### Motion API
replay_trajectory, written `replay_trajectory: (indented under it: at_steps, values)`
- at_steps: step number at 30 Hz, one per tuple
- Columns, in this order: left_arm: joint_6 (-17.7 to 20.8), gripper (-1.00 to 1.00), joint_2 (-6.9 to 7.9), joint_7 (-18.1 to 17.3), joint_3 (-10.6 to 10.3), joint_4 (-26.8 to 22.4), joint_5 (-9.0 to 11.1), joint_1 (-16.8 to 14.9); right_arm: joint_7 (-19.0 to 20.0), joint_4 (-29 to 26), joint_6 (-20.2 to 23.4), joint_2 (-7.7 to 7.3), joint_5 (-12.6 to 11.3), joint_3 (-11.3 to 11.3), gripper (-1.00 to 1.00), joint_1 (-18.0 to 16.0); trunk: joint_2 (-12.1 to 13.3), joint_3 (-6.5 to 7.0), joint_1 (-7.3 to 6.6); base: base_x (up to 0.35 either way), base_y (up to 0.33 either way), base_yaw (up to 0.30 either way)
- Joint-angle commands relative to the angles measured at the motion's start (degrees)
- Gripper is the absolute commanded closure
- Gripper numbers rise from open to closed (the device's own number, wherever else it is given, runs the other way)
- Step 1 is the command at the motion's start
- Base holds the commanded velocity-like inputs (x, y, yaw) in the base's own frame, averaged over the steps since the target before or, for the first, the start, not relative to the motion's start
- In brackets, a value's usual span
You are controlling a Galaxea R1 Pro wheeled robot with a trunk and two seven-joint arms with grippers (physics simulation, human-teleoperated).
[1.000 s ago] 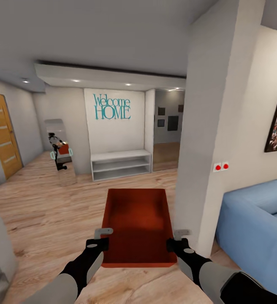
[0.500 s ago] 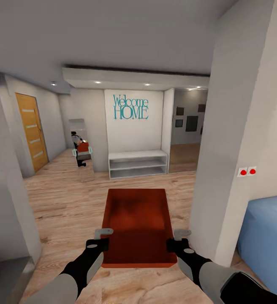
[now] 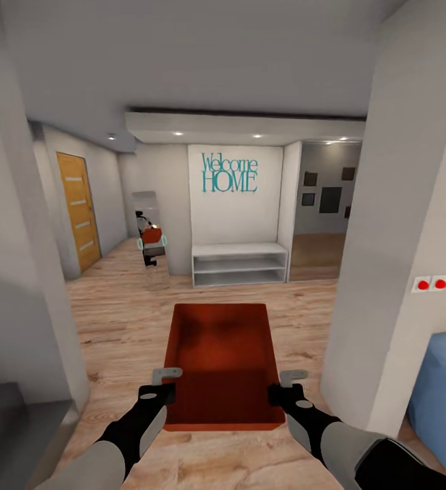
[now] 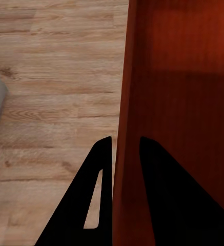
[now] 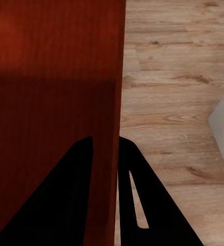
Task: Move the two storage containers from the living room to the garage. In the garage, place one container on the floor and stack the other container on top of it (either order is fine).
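Gripping an orange-red rectangular storage container (image 3: 221, 361) by its two side walls, the left gripper (image 3: 160, 385) and right gripper (image 3: 285, 386) each pinch a thin wall between their fingers at lower centre of the head view. The bin hangs above the light wood-plank floor (image 3: 121, 320); a white low shelf unit (image 3: 238, 264) stands beneath teal "Welcome HOME" lettering (image 3: 230, 173) at centre frame.

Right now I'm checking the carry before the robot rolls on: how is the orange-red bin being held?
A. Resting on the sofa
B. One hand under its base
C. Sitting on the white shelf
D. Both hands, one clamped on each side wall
D: the bin hangs above the wood floor with the left hand pinching its left wall and the right hand pinching its right wall.
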Motion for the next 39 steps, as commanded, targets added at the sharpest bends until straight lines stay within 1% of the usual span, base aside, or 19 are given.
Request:
replay_trajectory:
  at_steps: [1, 9, 39]
  values:
    - [-2.3, 1.0, 0.06, 0.9, 2.2, -0.2, -1.1, -0.1, -0.2, 1.1, -0.2, 0.03, -0.6, -0.7, 1.0, 0.0, -0.1, -0.02, 0.03, 0.084, 0.0, 0.003]
    - [-2.3, 1.0, 0.1, 0.8, 2.2, -0.2, -1.0, -0.1, -0.2, 1.1, -0.2, 0.03, -0.6, -0.7, 1.0, 0.0, -0.1, -0.02, 0.03, 0.226, 0.0, 0.001]
    - [-2.3, 1.0, 0.18, 0.8, 2.2, -0.2, -1.0, -0.1, -0.3, 1.1, -0.2, 0.08, -0.6, -0.7, 1.0, 0.0, -0.1, -0.02, 0.03, 0.319, 0.0, 0.0]
